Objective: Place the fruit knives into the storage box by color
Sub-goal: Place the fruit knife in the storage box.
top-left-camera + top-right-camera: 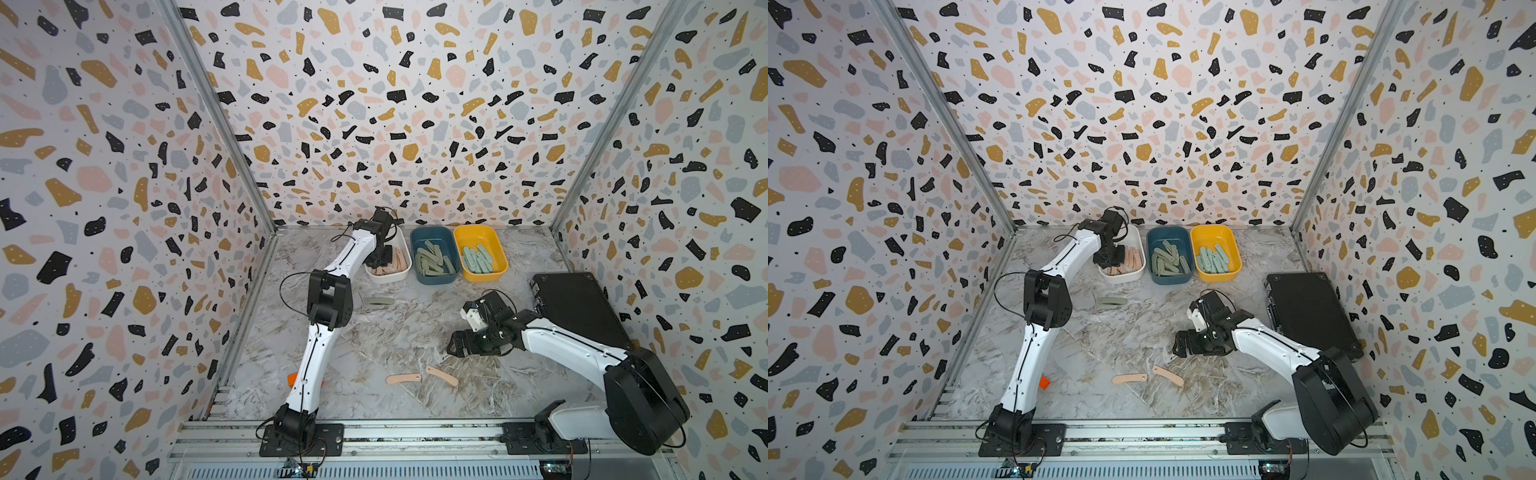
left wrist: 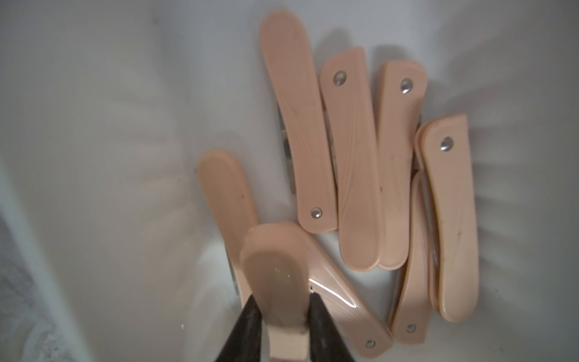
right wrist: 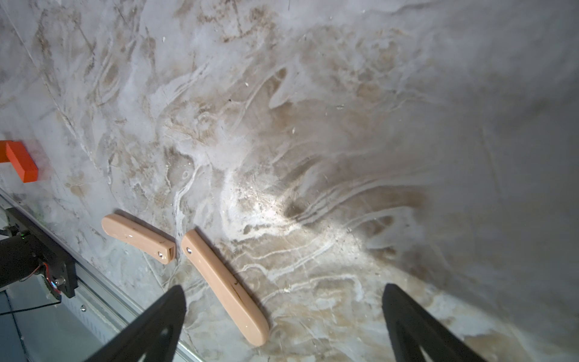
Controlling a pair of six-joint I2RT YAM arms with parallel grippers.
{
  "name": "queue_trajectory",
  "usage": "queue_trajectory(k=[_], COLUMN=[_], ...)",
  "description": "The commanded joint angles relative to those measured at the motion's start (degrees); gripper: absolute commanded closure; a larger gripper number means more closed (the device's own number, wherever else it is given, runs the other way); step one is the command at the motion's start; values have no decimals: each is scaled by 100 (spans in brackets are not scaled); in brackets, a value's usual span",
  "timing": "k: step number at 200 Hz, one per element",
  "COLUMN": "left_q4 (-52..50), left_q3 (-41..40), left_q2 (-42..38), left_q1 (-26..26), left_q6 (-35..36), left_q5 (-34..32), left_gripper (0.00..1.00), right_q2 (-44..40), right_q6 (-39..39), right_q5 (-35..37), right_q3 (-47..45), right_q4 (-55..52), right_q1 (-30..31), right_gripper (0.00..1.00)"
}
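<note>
My left claw [image 2: 283,299] is down inside the white box [image 2: 94,125]; one pink knife [image 2: 272,269] stands between its two fingers [image 2: 247,329], seen end-on and blurred; the gap is narrow, only about the width of that knife; if the fingers really press it or only flank it, I cannot tell. Under it the other pink knives [image 2: 357,163] lie flat on the box floor, several side by side and some overlapping; one of them passes just below the claw tips.

My right claw [image 3: 283,290] is opened wide and holds nothing; it hovers over the marble table [image 3: 344,125]. In the right wrist view, the long pink knife [image 3: 225,288] lies flat on the table between the two fingers, nearer to one of them and touching neither; the second loose pink knife [image 3: 138,238] lies almost end to end with it, outside the gap, with a small space between them. In a top view both lie between this claw [image 1: 453,345] and the front rail.

One green knife [image 1: 379,301] lies alone on the table just in front of the white box; the blue box [image 1: 434,279] holds sage green knives [image 1: 432,259]; the yellow box [image 1: 486,276] holds mint knives [image 1: 478,259].
</note>
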Motion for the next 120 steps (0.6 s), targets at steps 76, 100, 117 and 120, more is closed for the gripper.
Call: queue_trajectory(k=[76,100,117,120], left_q4=[409,470,492,515], left_q3=[-2506,-3608,-4396,-4535], left_q2=[-3442,-4263,-4660,-4719], left_q1=[-128,-85,-16,6], left_q6=[-650,-651,-634,-634], left_q5=[705,833,896,901], left_gripper=[1,1,1,1], right_q2=[2061,2813,3350,3438], right_q6=[-951,-1377,-1669,-1713], right_q5=[758,901,1032,1054], right_q3=[2195,3094,3767,3875], right_q4=[719,708,558,541], right_q1=[712,836,964,982], right_gripper=[11,18,21,21])
